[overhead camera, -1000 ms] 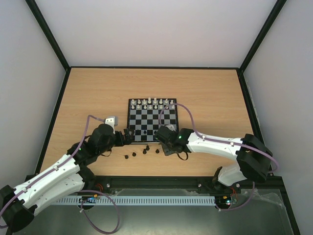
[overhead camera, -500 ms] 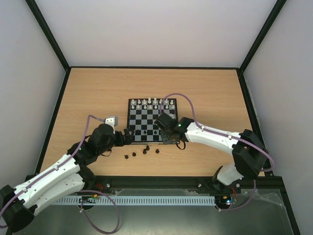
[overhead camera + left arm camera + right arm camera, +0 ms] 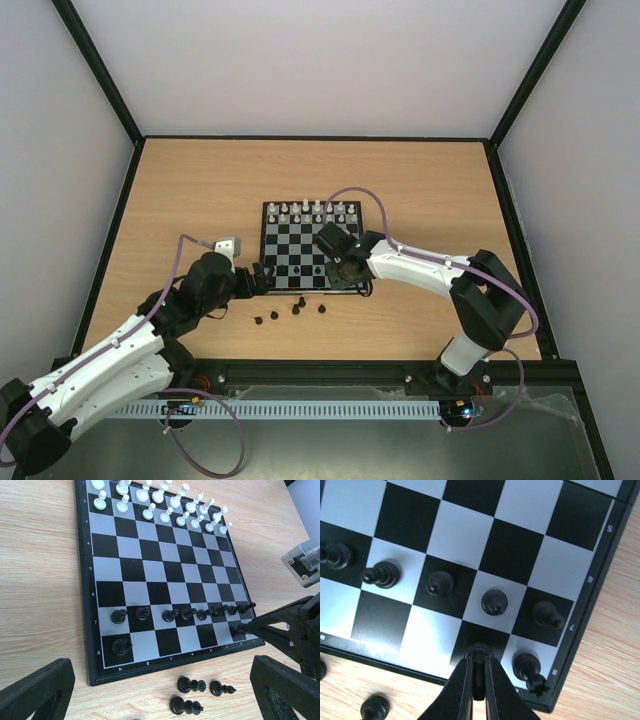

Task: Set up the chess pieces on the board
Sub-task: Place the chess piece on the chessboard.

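We saw the board (image 3: 150, 575) on the surface (image 3: 180, 200), carrying white pieces (image 3: 160, 502) along its far rows and black pawns (image 3: 172, 614) one row in from its near edge. The right wrist view showed the right end effector (image 3: 478, 680) pinching a black piece (image 3: 478, 652) over the board's nearest row. The left end effector (image 3: 262, 280) sat spread wide off the board's near-left corner. Loose black pieces (image 3: 295, 310) lay just off its near edge.

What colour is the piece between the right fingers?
Black; the piece shows best in the right wrist view.
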